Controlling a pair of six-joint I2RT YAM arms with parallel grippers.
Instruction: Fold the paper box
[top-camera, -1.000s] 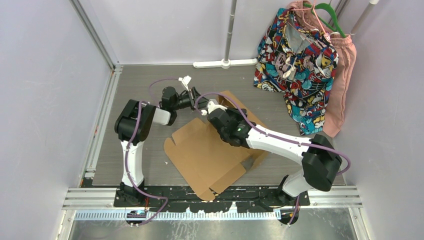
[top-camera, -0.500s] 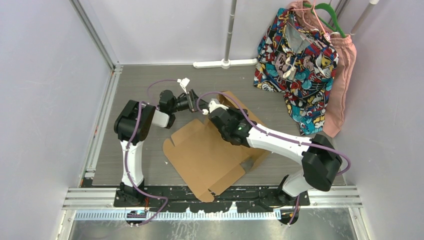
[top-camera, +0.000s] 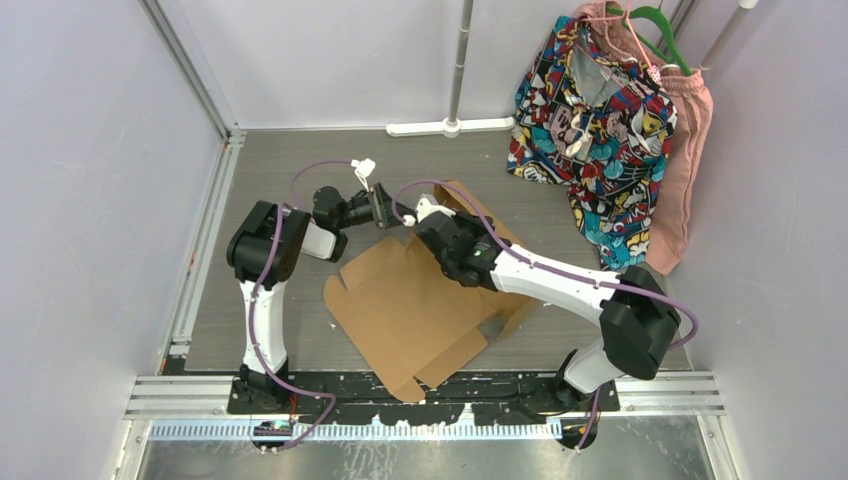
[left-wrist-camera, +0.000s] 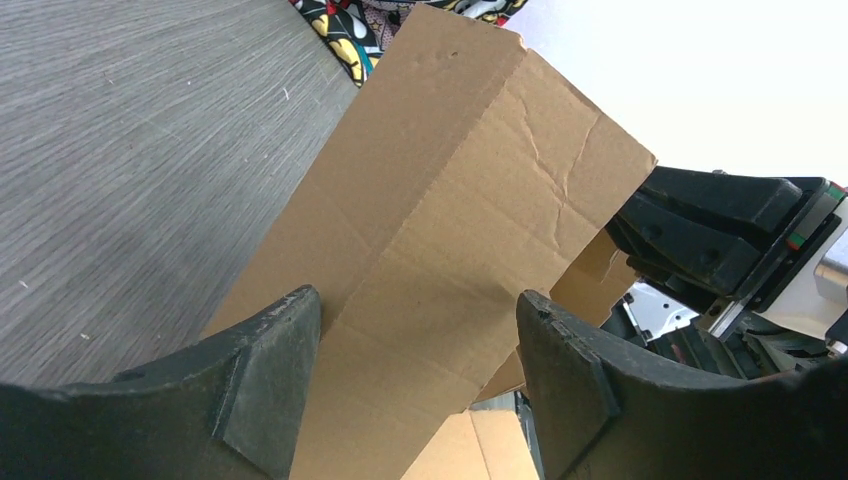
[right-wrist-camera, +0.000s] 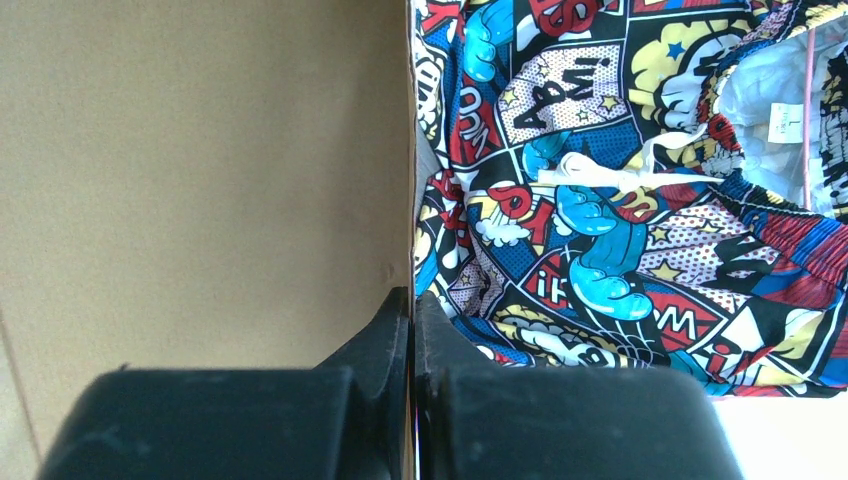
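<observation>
The grey wood-grain counter (top-camera: 270, 160) fills the space between pale walls. The box (top-camera: 410, 310), an unprinted brown cardboard sheet, lies mostly flat in the middle of the counter. Its notched flaps spread toward the near edge, and one panel (left-wrist-camera: 470, 200) stands raised at the far side. A comic-print garment (top-camera: 590, 120) hangs at the far right, with a pink one (top-camera: 685, 170) just beside it.

The right arm (top-camera: 560, 280) reaches from its base diagonally over the flat sheet to the raised panel. The left arm (top-camera: 262, 300) rises from its base and bends right, so its wrist points at the same panel from the left.

The right fingers (right-wrist-camera: 385, 330) are pressed together. The panel's edge runs straight into the seam between them, so they appear pinched on the cardboard. The left fingers (left-wrist-camera: 270, 350) stand wide apart and hold nothing. In the left wrist view the creased face of the panel shows in the gap between them; whether they touch it I cannot tell.
</observation>
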